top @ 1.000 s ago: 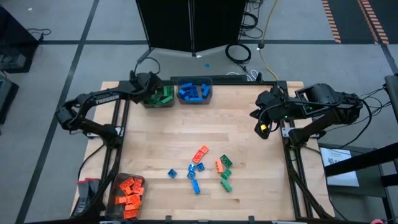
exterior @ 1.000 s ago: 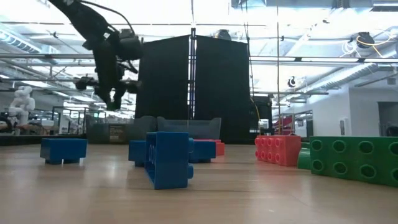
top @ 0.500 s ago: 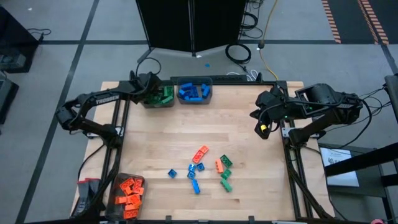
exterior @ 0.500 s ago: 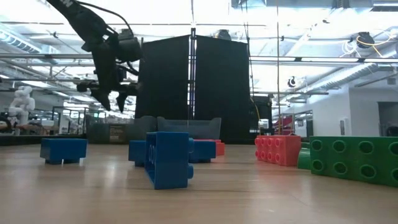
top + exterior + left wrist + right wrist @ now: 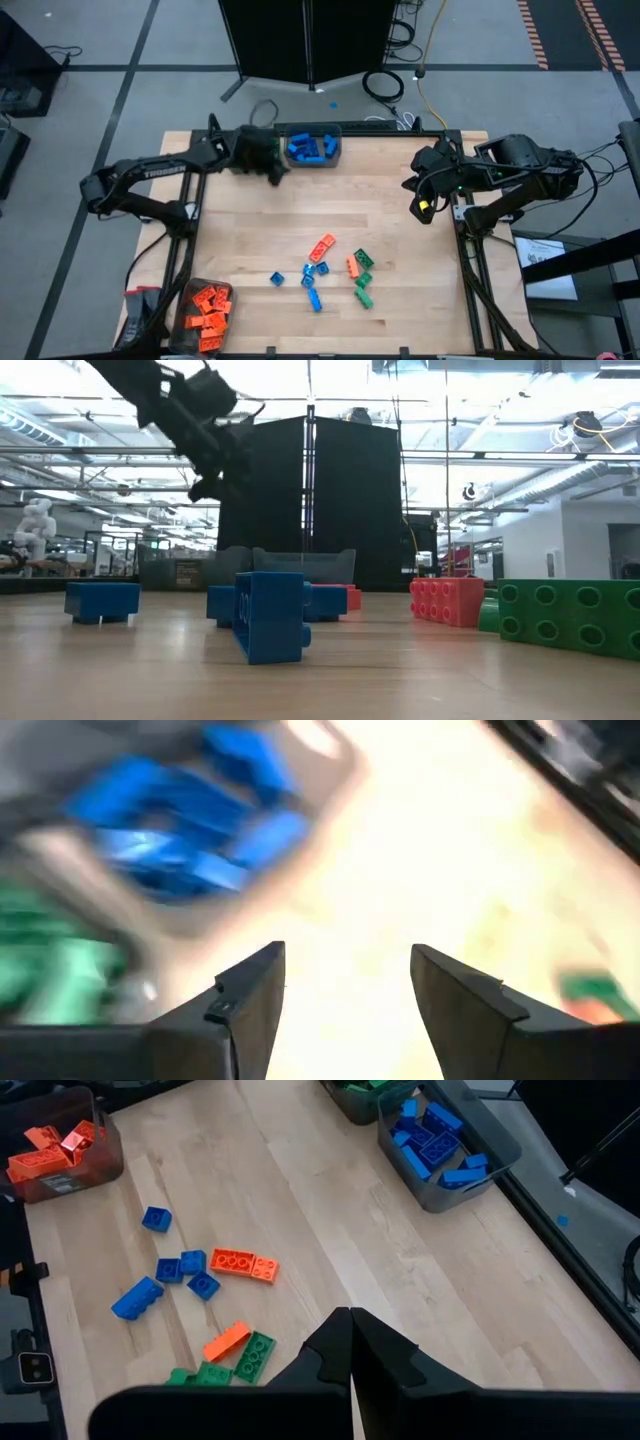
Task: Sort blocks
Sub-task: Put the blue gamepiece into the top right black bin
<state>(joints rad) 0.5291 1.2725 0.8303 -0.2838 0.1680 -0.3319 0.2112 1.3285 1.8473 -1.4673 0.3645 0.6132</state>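
This is a robotics lab or test hall rather than a home or shop. The low view looks into a wide open-plan industrial room with an exposed ceiling of beams, ducts and strip lights, and a white humanoid figure stands far off at one side. From above, a wooden tabletop sits in a metal frame on a grey floor marked with dark lines and striped hazard tape. A tall black panel stands behind the tabletop's far edge, with coiled cables lying on the floor just beside it.
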